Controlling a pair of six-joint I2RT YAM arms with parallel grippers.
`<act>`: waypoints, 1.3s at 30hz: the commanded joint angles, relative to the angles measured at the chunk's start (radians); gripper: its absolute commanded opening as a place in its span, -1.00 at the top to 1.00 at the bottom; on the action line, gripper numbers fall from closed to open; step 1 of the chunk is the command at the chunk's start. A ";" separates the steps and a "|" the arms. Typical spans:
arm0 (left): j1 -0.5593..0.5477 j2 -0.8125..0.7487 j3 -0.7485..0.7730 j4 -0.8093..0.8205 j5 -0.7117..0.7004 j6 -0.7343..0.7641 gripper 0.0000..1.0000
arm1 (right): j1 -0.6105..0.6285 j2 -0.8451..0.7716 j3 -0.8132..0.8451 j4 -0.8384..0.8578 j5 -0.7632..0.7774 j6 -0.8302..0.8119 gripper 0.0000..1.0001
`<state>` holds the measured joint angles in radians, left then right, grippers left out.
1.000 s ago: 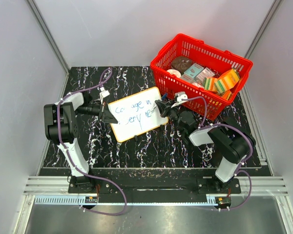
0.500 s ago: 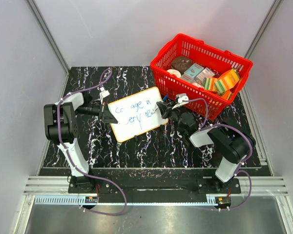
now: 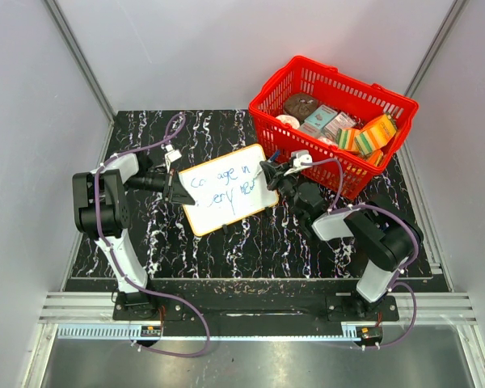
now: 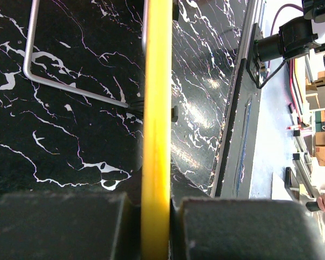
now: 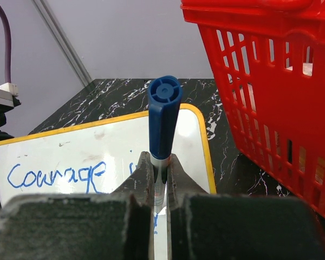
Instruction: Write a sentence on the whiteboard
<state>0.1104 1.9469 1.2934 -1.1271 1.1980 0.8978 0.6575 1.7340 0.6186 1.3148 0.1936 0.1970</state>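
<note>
The whiteboard (image 3: 208, 212) sits a little askew at the middle of the counter (image 3: 250, 238), between the two arms and just left of the red basket (image 3: 360, 179). The left gripper (image 3: 178, 192) is closed tight on the board's left edge; the left wrist view shows the yellow rim (image 4: 155, 108) pinched between the pads. The right gripper (image 3: 266, 173) is closed on a blue marker (image 5: 163, 116), clamped low on the barrel with the blue end pointing up at the wrist camera; the writing end is hidden behind the jaws.

The change over the last second is small. The second line of the sentence (image 3: 223, 185) has gained about one letter at its right end; the right gripper has dipped a little toward the board's right edge and come back up; the board and the left arm have not moved.

The top line reads "Courage in"; the lower one starts "every", followed by a few letters too small to read surely. I judge the writing to be mid-word and the sentence unfinished; the line is already near the right rim, so little room is left there. Whether the tip touches the board now, I cannot tell.
</note>
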 commanded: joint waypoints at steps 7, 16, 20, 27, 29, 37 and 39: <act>-0.014 0.006 -0.026 0.015 -0.195 0.082 1.00 | 0.002 -0.005 -0.060 0.009 -0.012 0.031 1.00; -0.014 0.004 -0.035 0.026 -0.201 0.078 1.00 | 0.002 -0.017 -0.099 0.047 0.021 0.041 1.00; -0.014 0.003 -0.039 0.030 -0.202 0.079 1.00 | 0.002 -0.066 -0.095 0.092 0.009 0.018 1.00; -0.014 0.003 -0.040 0.029 -0.199 0.079 1.00 | 0.002 -0.108 -0.040 0.078 0.036 -0.053 1.00; -0.014 0.004 -0.040 0.030 -0.199 0.079 1.00 | 0.002 -0.094 -0.011 0.057 0.035 -0.067 1.00; -0.014 0.001 -0.042 0.030 -0.199 0.082 1.00 | 0.002 -0.027 0.001 0.072 0.044 -0.053 1.00; -0.014 0.001 -0.042 0.030 -0.201 0.081 1.00 | 0.002 -0.021 0.000 0.075 0.047 -0.048 1.00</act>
<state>0.1123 1.9469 1.2804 -1.1213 1.2015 0.8909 0.6575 1.6920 0.5987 1.3167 0.2020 0.1608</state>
